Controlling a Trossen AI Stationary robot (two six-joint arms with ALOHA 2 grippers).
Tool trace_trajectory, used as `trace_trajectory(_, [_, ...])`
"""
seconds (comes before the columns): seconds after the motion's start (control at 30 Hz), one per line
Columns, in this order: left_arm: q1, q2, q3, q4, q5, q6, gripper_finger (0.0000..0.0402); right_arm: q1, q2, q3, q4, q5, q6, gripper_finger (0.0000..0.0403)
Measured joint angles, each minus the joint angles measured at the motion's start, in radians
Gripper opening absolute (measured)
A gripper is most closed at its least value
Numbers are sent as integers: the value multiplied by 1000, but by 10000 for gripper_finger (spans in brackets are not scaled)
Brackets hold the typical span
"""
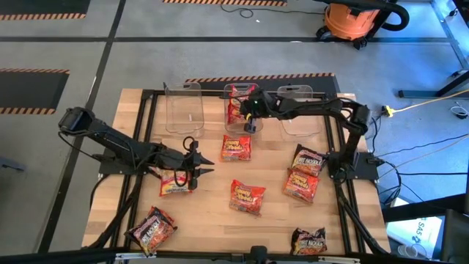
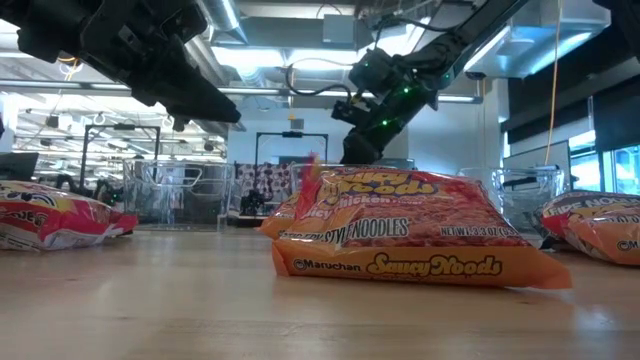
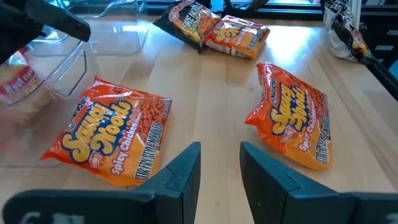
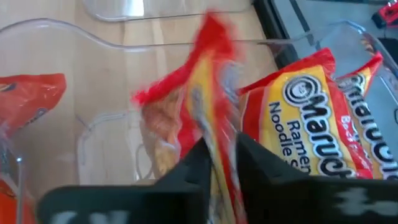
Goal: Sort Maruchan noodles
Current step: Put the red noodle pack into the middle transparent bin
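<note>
Three clear bins stand along the far edge. The middle bin (image 1: pixel 236 92) has red Maruchan packets (image 4: pixel 311 106) in it, and my right gripper (image 1: pixel 251 119) is over it, shut on another red packet (image 4: pixel 205 93). Loose on the table lie orange packets (image 1: pixel 236 148) (image 1: pixel 247 196) (image 1: pixel 301 185), dark packets (image 1: pixel 308 158) (image 1: pixel 152 229) (image 1: pixel 308 240) and a red packet (image 1: pixel 176 182). My left gripper (image 3: pixel 221 168) hangs open in the air beside that red packet, with nothing between its fingers. My right gripper pinches the red packet between its two fingers (image 4: pixel 252 165), on a thin edge of the wrapper (image 4: pixel 219 152). The fingers slant down from the table's right side. The packet stands on edge past the fingertips inside the middle bin. I cannot tell whether it rests on the packets there.
The left bin (image 1: pixel 183 106) and the right bin (image 1: pixel 300 110) flank the middle one. A black frame (image 1: pixel 150 95) runs around the table. Bare wood shows at the near middle, between the loose packets.
</note>
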Motion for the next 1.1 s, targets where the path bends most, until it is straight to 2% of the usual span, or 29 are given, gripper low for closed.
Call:
trace_trajectory(0.17, [0, 0, 0, 3, 0, 0, 105, 0, 0, 0, 5, 35, 30, 140])
trace_trajectory(0.3, [0, 1, 0, 9, 0, 0, 105, 0, -3, 22, -33, 46, 24, 185])
trace_trajectory(0.43, [0, 1, 0, -1, -7, -4, 105, 16, -54, 101, -184, 58, 24, 207])
trace_trajectory(0.6, [0, -2, 2, -25, -9, -49, 105, 86, -170, 160, -373, 40, 50, 211])
trace_trajectory(0.73, [-1, -55, 73, -290, 28, -149, 105, 183, -255, 101, -379, 34, 91, 211])
trace_trajectory(0.87, [-19, -94, 187, -658, 93, -266, 105, 289, -278, -14, -290, 7, 138, 211])
trace_trajectory(1.03, [-64, -102, 301, -1088, 141, -425, 105, 436, -276, -187, -23, 8, 229, 211])
trace_trajectory(1.1, [-80, -93, 306, -1225, 201, -507, 105, 498, -272, -256, 114, 8, 277, 211])
